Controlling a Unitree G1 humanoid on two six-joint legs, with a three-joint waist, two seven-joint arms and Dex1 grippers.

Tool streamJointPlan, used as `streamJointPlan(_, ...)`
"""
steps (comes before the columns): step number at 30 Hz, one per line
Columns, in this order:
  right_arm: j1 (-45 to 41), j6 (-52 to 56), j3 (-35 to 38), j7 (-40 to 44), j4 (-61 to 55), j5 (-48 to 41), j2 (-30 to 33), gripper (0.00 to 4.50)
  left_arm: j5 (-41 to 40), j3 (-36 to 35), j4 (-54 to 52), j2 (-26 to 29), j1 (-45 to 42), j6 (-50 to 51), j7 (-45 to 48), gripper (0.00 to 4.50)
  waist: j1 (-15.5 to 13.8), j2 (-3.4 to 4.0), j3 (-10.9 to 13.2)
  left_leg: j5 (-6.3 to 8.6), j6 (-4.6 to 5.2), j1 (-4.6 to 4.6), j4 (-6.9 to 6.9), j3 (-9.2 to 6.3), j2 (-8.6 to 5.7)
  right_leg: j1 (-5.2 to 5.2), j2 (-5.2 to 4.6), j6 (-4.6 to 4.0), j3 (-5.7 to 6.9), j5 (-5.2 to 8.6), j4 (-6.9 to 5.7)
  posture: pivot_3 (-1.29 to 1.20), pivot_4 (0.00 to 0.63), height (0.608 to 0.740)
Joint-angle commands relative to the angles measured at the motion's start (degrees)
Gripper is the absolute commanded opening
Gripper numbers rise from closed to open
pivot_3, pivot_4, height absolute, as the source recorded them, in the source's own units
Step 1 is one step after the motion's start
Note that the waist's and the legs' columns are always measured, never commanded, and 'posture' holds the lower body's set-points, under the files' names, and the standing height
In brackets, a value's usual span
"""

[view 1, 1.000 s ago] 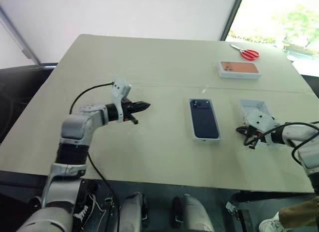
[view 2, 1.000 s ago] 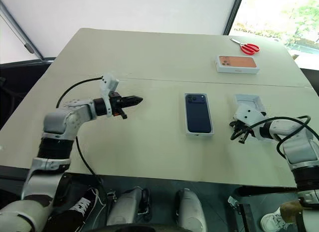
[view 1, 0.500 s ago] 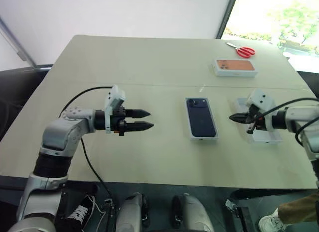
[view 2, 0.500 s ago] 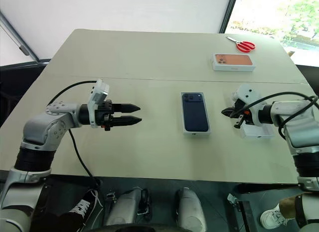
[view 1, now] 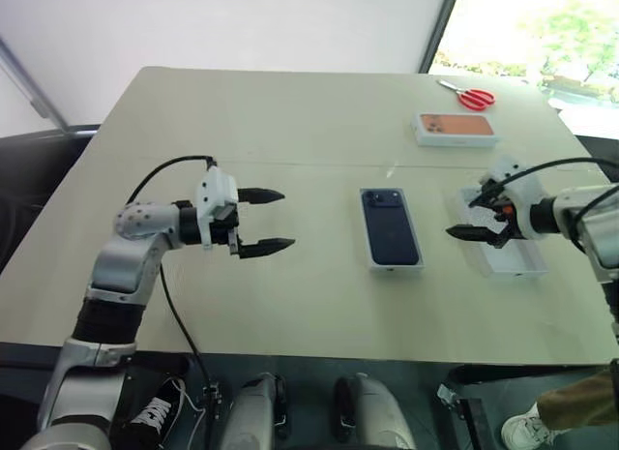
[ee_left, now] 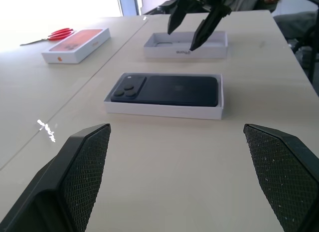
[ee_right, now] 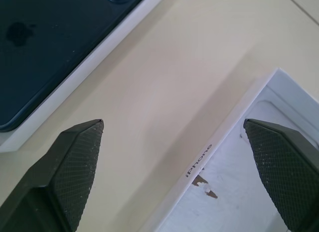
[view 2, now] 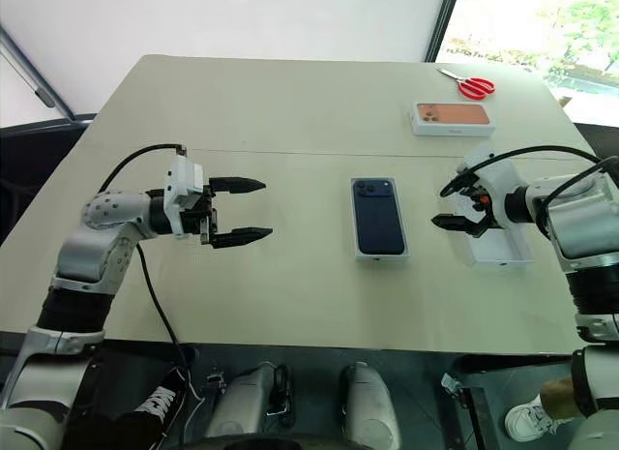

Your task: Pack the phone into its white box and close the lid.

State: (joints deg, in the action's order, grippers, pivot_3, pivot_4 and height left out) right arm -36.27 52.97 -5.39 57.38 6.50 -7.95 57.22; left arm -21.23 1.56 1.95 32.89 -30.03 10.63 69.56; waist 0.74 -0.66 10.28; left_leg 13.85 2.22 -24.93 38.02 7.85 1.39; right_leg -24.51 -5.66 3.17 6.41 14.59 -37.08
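Both my pincers hang spread and empty above the table [view 1: 290,121]: my left pincer [view 1: 263,220] points level across the table toward the phone [view 1: 393,225], well apart from it, with its two fingers side by side, and my right pincer [view 1: 474,218] hovers with its fingers parted over the near-left edge of the lid [view 1: 505,245], which lies open side up to the right of the phone. I cannot tell whether its lower finger touches the lid's rim. The phone, dark navy, lies camera side up inside the white box [ee_left: 164,108], filling the tray, with its camera cluster at the far left corner. Tray and lid sit side by side with a strip of bare table between them. The table is a broad pale beige surface made of two sheets, with a seam running across it just beyond the phone. Farther back on the right rests another white box with an orange phone picture [view 1: 456,129], and beyond that a pair of red-handled scissors [view 1: 470,98] near the far right corner. Behind the table stands a plain white wall, and at the upper right a dark-framed window [view 1: 542,24] lets in bright daylight with green foliage outside.
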Motion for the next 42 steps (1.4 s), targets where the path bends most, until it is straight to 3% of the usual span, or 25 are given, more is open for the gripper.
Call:
streamJointPlan(1, -3.1, 7.6, 0.7, -3.7, 0.6, -0.4, -2.3, 4.45, 0.9, 0.6, -0.1, -0.7, -1.2, -2.4, -0.9, 4.50, 0.0, 0.00, 0.0, 0.00, 0.00, 0.00, 0.00, 0.00, 0.00, 0.00, 0.00, 0.00, 0.00, 0.00, 0.00, 0.00, 0.150, 0.738)
streamJointPlan(5, -8.3, 17.9, 4.8, -9.4, 6.6, -1.6, -6.7, 4.45, 1.0, 0.9, 0.1, -2.0, -1.2, -2.2, -2.2, 4.50, 0.1, 0.03, 0.0, 0.00, 0.01, -0.03, 0.02, 0.01, 0.00, -0.02, 0.00, 0.14, 0.00, -0.10, -0.01, 0.00, 0.150, 0.738)
streamJointPlan(14, -6.8, 21.0, 0.9, -12.0, 6.5, -1.9, -6.0, 4.45, 1.1, 1.7, -0.8, -3.4, -0.5, -1.2, -5.6, 4.50, 0.0, 0.08, 0.0, -0.01, 0.06, -0.24, 0.11, 0.00, -0.02, -0.14, 0.05, 0.19, 0.06, -0.13, -0.04, 0.00, 0.150, 0.738)
streamJointPlan(26, -5.3, 25.5, 2.4, -13.8, 3.3, -5.3, -5.2, 4.45, 1.2, 2.1, -1.6, -5.0, 0.0, -1.4, -8.4, 4.50, -0.1, 0.09, 0.0, -0.01, 0.09, -0.25, 0.16, 0.01, 0.00, -0.13, 0.14, 0.22, 0.08, -0.13, -0.09, 0.00, 0.150, 0.738)
streamJointPlan(29, -4.9, 23.5, 2.0, -14.4, 4.4, -4.7, -4.9, 3.58, 1.5, 2.4, -1.6, -5.5, 0.0, -1.6, -9.1, 4.50, -0.1, 0.09, 0.0, -0.01, 0.09, -0.25, 0.17, 0.01, 0.00, -0.13, 0.15, 0.22, 0.08, -0.13, -0.09, 0.00, 0.150, 0.738)
streamJointPlan(36, -5.5, 21.1, 1.6, -16.3, 6.5, -4.0, -6.0, 0.05, 2.0, 2.4, -2.0, -5.5, 0.5, -1.2, -9.2, 4.50, -0.1, 0.09, 0.0, -0.01, 0.08, -0.25, 0.17, 0.02, 0.01, -0.13, 0.19, 0.23, 0.09, -0.13, -0.10, 0.00, 0.150, 0.738)
streamJointPlan(42, -10.1, 22.0, 5.9, -19.2, 8.9, -5.6, -10.0, 0.05, 2.1, 1.6, -1.2, -5.2, 0.2, -1.2, -9.8, 4.50, 0.1, 0.09, 0.0, -0.02, 0.08, -0.25, 0.19, 0.03, 0.02, -0.12, 0.20, 0.23, 0.09, -0.13, -0.11, 0.00, 0.150, 0.738)
